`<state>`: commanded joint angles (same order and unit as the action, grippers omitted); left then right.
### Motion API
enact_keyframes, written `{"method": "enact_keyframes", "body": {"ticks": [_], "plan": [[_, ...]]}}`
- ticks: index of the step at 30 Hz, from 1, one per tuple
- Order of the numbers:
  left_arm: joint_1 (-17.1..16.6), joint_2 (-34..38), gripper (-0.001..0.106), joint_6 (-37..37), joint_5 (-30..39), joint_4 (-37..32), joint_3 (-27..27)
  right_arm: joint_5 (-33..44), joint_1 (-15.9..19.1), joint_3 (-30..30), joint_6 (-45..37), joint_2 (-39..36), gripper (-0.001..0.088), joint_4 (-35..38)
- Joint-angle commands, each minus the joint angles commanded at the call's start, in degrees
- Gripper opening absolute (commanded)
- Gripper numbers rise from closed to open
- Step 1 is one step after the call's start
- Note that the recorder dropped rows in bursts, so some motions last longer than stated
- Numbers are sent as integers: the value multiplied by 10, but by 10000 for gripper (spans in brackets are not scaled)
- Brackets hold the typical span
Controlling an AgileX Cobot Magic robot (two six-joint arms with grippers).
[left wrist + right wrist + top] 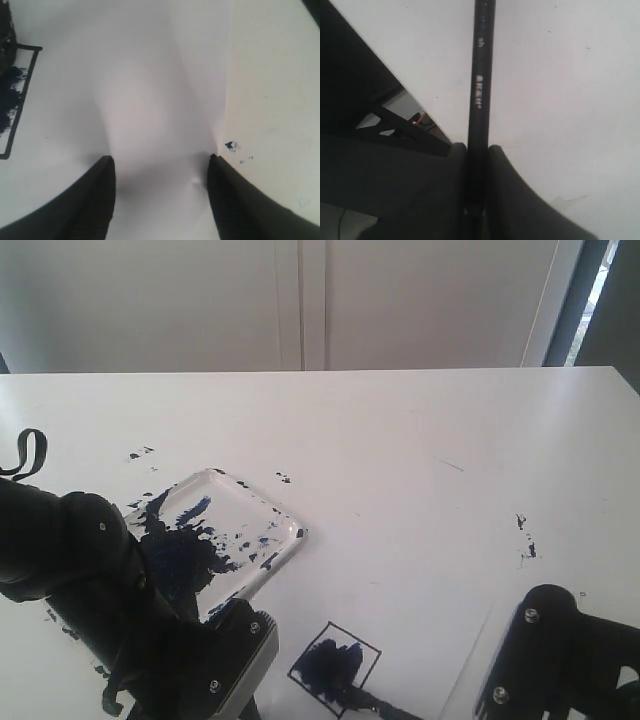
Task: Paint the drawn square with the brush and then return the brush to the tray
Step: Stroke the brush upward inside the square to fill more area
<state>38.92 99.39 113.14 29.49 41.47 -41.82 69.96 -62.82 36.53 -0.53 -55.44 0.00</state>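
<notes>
Right fingers [515, 200] are clenched on the black handle of the brush [480, 90], and the shaft runs straight out ahead of them. In the exterior view the bristle end sits at the near edge of the drawn square [335, 665]. The square's inside is partly dark blue, with white showing toward the far corner. Judgement: painting is under way and coverage is incomplete.

Left fingers [95, 200] are spread with nothing between them, tips down on a sheet of paper [160, 75]. A small crease beside one tip suggests they are pinning the sheet, probably so it does not slide under the strokes. The square lies off to one side of them.

The tray [300, 533] stands beyond the square, close by the left arm. It is white plastic with a heavy blue-black blotch inside, and near enough for the brush's return.

The surface [420, 440] is white and flat, with scattered paint specks [525, 535] and more around the tray. Behind it is a pale panelled wall [200, 300], with a bright window strip [600, 280] at far right.
</notes>
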Motion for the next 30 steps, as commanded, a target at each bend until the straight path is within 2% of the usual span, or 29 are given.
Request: {"method": "enact_keyframes", "body": {"ticks": [5, 15, 30], "plan": [[0, 0, 587, 0, 0, 0, 0, 0, 0, 0, -8, 0, 0, 0], [0, 0, 587, 0, 0, -7, 0, 0, 0, 0, 72, 0, 0, -122], [0, 0, 587, 0, 0, -7, 0, 0, 0, 1, 73, 12, 0, -121]]}}
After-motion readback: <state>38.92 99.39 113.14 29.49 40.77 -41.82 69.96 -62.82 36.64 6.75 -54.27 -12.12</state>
